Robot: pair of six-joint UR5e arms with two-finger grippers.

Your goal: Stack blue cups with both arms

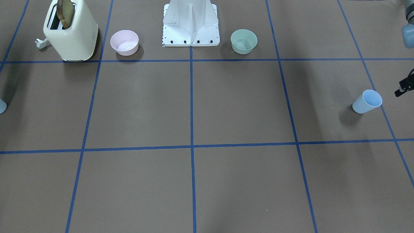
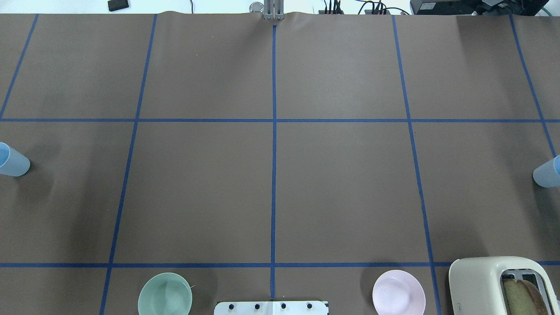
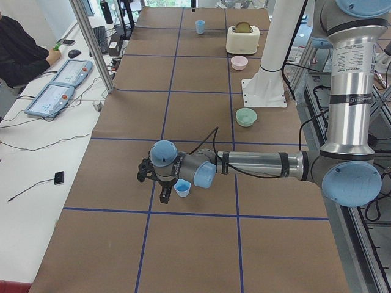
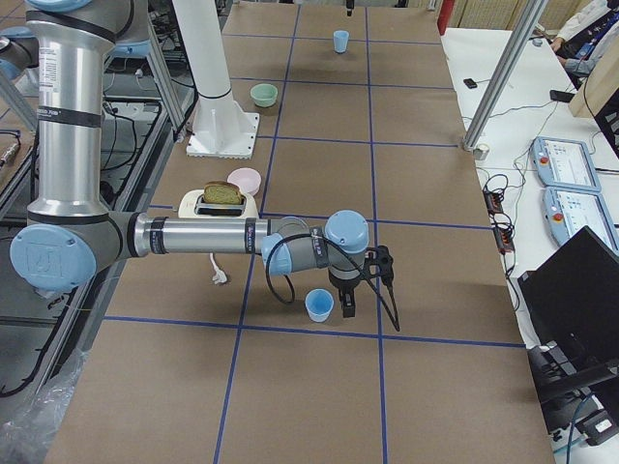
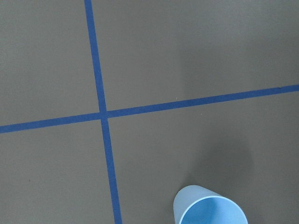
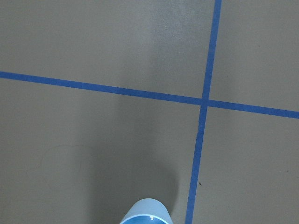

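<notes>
One blue cup (image 1: 367,102) stands upright at the table's end on my left; it also shows in the overhead view (image 2: 13,161), the exterior left view (image 3: 182,188) and at the bottom of the left wrist view (image 5: 210,211). My left gripper (image 3: 164,194) hangs low just beside it, apart from it; it is open. The other blue cup (image 2: 547,173) stands upright at the right end, also in the exterior right view (image 4: 319,304) and the right wrist view (image 6: 145,212). My right gripper (image 4: 348,305) is low beside it; it is open.
A cream toaster (image 1: 71,30) with a bread slice, a pink bowl (image 1: 124,42) and a mint-green bowl (image 1: 244,41) stand near the white base stand (image 1: 190,24). Blue tape lines grid the brown table. Operator consoles (image 3: 58,85) lie along the far side.
</notes>
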